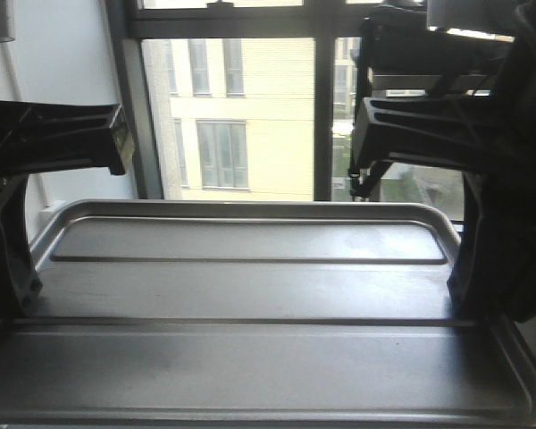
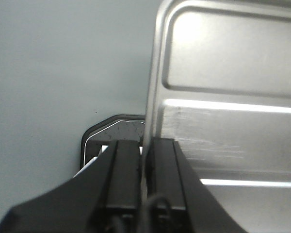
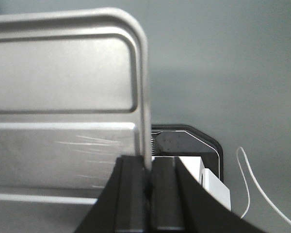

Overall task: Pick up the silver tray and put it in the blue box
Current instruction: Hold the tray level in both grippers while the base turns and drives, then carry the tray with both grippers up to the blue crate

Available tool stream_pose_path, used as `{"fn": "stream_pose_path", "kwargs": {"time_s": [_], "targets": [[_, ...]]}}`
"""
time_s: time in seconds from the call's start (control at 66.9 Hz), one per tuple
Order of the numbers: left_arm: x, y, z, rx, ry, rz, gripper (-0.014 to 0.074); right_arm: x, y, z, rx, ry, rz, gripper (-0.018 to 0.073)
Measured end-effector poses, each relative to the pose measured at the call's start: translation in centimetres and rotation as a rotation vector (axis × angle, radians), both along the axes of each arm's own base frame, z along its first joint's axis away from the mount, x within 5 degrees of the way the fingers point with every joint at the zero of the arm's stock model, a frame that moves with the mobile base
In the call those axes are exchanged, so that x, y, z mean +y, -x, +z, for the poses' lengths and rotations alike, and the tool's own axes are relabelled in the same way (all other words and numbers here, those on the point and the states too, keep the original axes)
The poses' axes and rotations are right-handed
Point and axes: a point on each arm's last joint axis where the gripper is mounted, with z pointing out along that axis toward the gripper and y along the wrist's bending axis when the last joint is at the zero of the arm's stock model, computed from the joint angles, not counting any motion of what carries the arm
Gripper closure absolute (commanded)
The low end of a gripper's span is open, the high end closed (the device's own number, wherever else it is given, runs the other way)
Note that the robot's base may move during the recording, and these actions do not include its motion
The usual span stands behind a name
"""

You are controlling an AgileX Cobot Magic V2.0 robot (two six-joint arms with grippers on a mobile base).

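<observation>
The silver tray [image 1: 250, 295] fills the lower half of the front view, held up level in the air, its two long ribs running left to right. My left gripper [image 2: 145, 145] is shut on the tray's left rim [image 2: 153, 97], one finger on each side. My right gripper [image 3: 146, 162] is shut on the tray's right rim [image 3: 144, 97] the same way. In the front view the left gripper [image 1: 18, 277] and right gripper [image 1: 469, 286] stand at the tray's two short ends. The blue box is out of view.
A window with a dark frame [image 1: 322, 107] and a pale building outside is straight ahead. Below the tray the wrist views show grey floor, part of the robot base [image 3: 189, 141] with white parts, and a thin white cable [image 3: 247, 184].
</observation>
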Motion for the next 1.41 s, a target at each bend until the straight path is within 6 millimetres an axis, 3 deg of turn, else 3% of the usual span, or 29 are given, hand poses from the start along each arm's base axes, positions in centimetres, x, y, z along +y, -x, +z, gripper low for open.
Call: {"fn": "stream_pose_path", "kwargs": {"time_s": [1.406], "targets": [[0.0,0.0,0.0,0.0,0.0,0.0,0.0605,0.0,0.0,0.0,0.0,0.0,0.0,0.051]]}}
